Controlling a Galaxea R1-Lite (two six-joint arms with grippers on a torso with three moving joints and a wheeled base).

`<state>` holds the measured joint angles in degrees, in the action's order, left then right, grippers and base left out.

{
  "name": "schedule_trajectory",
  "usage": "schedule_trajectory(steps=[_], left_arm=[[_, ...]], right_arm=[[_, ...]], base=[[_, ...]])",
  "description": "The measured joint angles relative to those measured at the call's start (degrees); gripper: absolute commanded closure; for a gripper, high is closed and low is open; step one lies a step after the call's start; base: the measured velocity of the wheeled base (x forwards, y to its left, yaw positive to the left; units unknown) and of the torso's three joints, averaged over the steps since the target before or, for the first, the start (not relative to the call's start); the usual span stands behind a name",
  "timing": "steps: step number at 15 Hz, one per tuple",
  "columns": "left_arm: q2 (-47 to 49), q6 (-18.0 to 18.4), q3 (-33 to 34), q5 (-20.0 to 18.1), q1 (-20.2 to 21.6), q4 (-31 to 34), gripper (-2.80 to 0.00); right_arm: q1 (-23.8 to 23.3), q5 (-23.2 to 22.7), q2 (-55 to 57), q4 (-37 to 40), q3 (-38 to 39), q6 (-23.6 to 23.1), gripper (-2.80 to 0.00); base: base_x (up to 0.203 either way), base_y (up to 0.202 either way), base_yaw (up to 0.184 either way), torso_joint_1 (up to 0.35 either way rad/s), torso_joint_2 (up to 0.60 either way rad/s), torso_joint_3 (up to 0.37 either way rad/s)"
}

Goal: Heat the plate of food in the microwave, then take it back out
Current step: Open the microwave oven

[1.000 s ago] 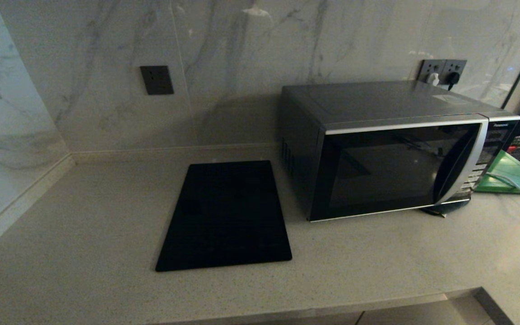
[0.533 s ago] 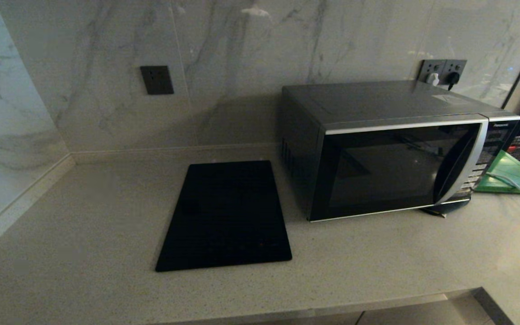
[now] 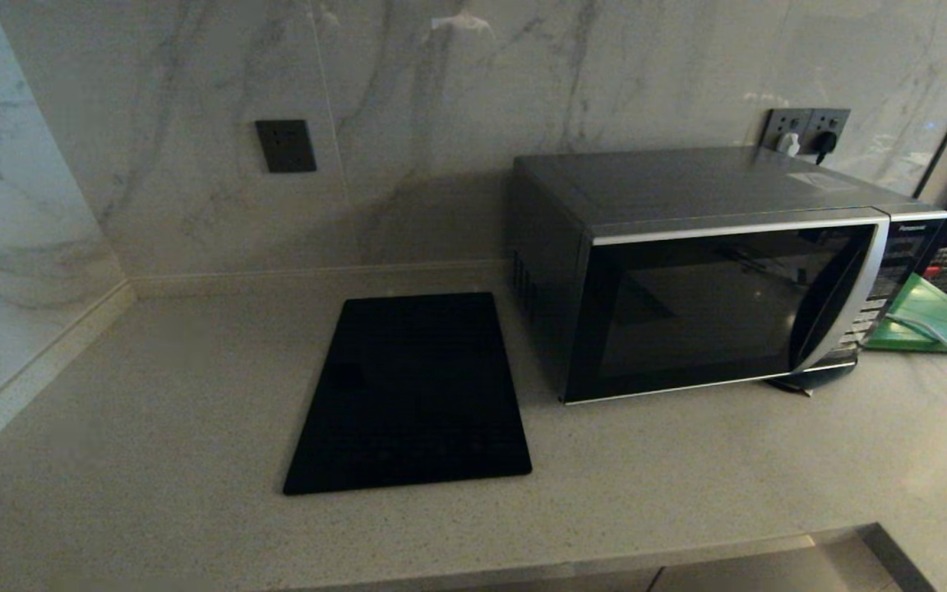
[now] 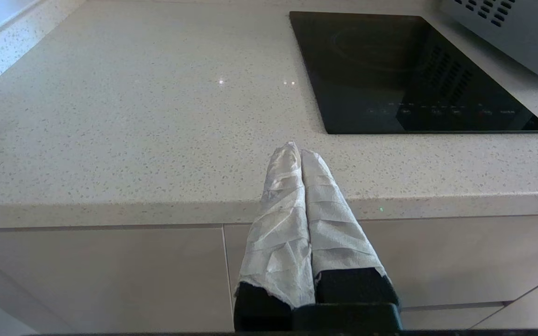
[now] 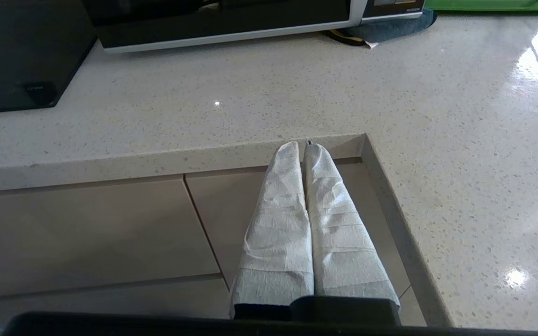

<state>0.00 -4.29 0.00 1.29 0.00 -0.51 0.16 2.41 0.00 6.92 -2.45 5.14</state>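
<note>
The dark grey-silver microwave (image 3: pixel 712 271) stands on the counter at the right, its black glass door closed and its curved silver handle (image 3: pixel 847 304) at the door's right side. The plate of food is not visible in any view. Neither gripper shows in the head view. My left gripper (image 4: pixel 297 149) hangs in front of the counter's front edge, shut and empty, its white-wrapped fingers (image 4: pixel 278 219) pressed together. My right gripper (image 5: pixel 302 147) is also shut and empty, below the counter edge near an inner corner of the countertop (image 5: pixel 364 137).
A flat black cooktop panel (image 3: pixel 412 395) lies left of the microwave. A green board (image 3: pixel 934 316) with a white cable lies behind the microwave's right side. Wall sockets (image 3: pixel 806 131) sit above it. Cabinet fronts (image 4: pixel 96 275) run below the counter.
</note>
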Motion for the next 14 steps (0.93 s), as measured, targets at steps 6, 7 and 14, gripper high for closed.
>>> schedule_trajectory(steps=[6,7,14], left_arm=[[0.0,0.0,0.0,0.0,0.0,0.0,0.0],[0.0,0.0,0.0,0.0,0.0,0.0,0.0],[0.0,0.0,0.0,0.0,0.0,0.0,0.0]], right_arm=[[0.0,0.0,0.0,0.0,0.0,0.0,0.0],[0.0,0.0,0.0,0.0,0.0,0.0,0.0],[0.0,-0.2,0.0,0.0,0.0,-0.1,0.0]], base=[[0.0,0.0,0.0,0.0,0.0,0.0],[0.0,0.0,0.0,0.0,0.0,0.0],[0.0,0.0,0.0,0.0,0.0,0.0]])
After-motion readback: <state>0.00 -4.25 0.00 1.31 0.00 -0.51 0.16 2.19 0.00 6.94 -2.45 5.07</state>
